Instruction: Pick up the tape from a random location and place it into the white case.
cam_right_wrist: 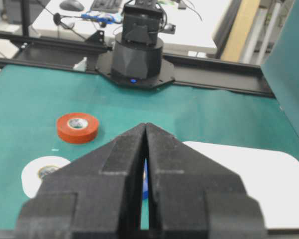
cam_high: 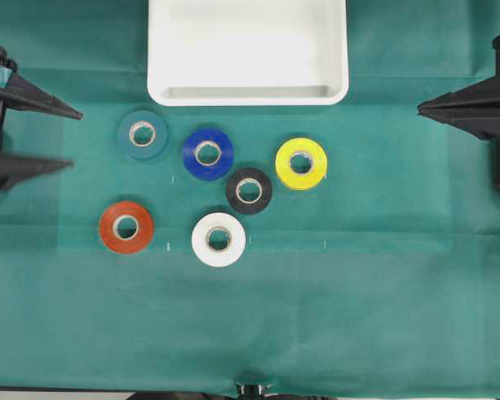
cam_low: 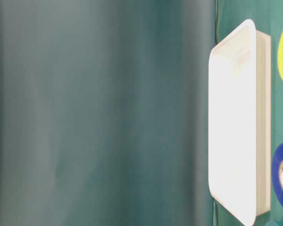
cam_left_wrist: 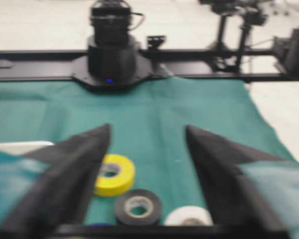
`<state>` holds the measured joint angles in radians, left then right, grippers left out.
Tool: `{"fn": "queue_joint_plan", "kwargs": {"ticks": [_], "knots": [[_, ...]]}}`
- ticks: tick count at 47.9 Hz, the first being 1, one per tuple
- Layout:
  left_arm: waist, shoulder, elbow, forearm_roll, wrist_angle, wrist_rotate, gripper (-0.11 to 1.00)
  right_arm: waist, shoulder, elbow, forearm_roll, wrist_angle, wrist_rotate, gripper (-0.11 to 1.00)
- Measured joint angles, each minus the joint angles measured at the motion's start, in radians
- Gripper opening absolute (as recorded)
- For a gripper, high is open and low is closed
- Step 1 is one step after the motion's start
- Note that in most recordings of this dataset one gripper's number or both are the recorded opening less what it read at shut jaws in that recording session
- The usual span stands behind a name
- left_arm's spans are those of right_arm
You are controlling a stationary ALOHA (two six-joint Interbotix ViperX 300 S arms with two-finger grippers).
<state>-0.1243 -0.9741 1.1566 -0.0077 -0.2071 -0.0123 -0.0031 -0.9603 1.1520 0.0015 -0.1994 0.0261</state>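
Note:
The white tape [cam_high: 218, 239] lies flat on the green cloth, front of centre among the other rolls. It also shows in the left wrist view [cam_left_wrist: 188, 216] and the right wrist view [cam_right_wrist: 42, 174]. The white case [cam_high: 247, 96] sits empty at the back centre, and also shows in the table-level view [cam_low: 263, 122] and the right wrist view [cam_right_wrist: 259, 174]. My left gripper [cam_high: 73, 140] is open and empty at the far left, well away from the tape; in its own view [cam_left_wrist: 147, 132] the jaws stand wide apart. My right gripper [cam_high: 419, 106] is shut and empty at the far right, as its own view [cam_right_wrist: 146, 125] shows.
Other rolls lie on the cloth: teal [cam_high: 142, 133], blue [cam_high: 207, 153], black [cam_high: 249, 191], yellow [cam_high: 301, 163] and red [cam_high: 126, 227]. The black roll is just behind and right of the white tape. The opposite arm's base [cam_left_wrist: 112, 55] stands at the cloth's far edge.

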Motion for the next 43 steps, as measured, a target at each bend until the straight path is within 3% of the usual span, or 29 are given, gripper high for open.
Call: {"fn": "queue_joint_plan", "kwargs": {"ticks": [5,30,43], "knots": [[-0.009,0.000,-0.002,0.002,0.000,0.003,0.99,0.000,0.000,0.000,0.000,0.000,-0.002,0.00],[0.032,0.006,0.000,0.002,0.002,0.002,0.98,0.000,0.003,0.000,-0.002,0.011,0.000,0.00],[-0.015,0.006,-0.002,0.000,0.015,0.002,0.98,0.000,0.003,0.000,-0.002,0.012,0.000,0.00]]}}
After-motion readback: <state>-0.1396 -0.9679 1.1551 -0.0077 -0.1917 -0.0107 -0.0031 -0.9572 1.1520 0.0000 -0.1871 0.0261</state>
